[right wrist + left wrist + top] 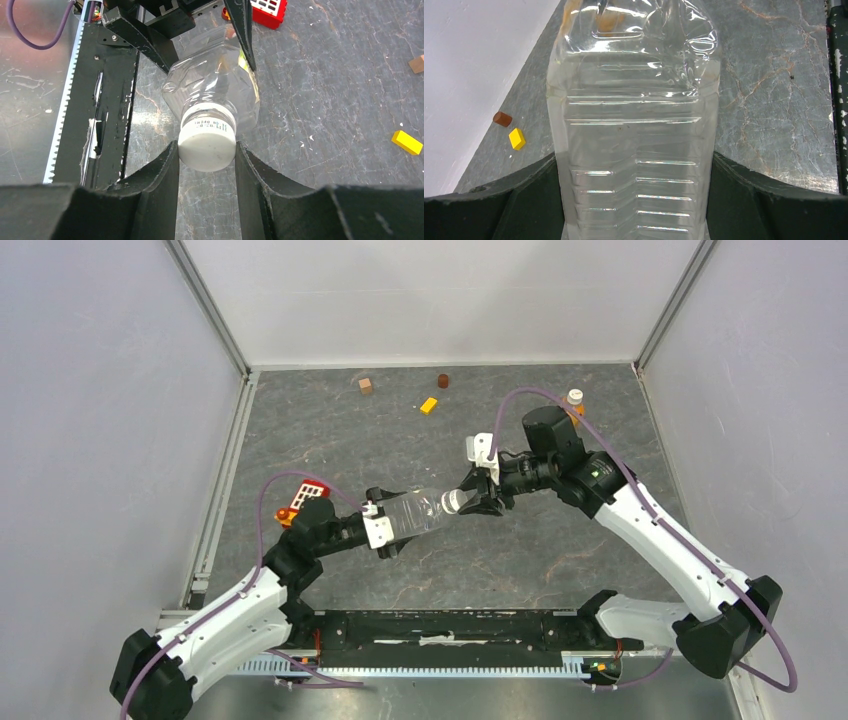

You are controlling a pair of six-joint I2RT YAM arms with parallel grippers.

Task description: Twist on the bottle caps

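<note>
The larger clear bottle (412, 512) is held tilted above the table, between the two arms. My left gripper (385, 525) is shut on its body; in the left wrist view the bottle (634, 125) fills the gap between both fingers (531, 192). A white cap (450, 502) sits on the bottle's neck. My right gripper (470, 498) is shut on this cap, and in the right wrist view both fingers (162, 172) press the cap (207, 147) from either side. The small orange bottle (574, 408) stands at the back right with a white cap (574, 395) on top, partly hidden by the right arm.
A dark brown cylinder (443, 380), a yellow block (429, 405) and a brown cube (366, 386) lie near the back wall. A red and white basket-like piece (307, 492) sits by the left arm. White walls close in the table on three sides.
</note>
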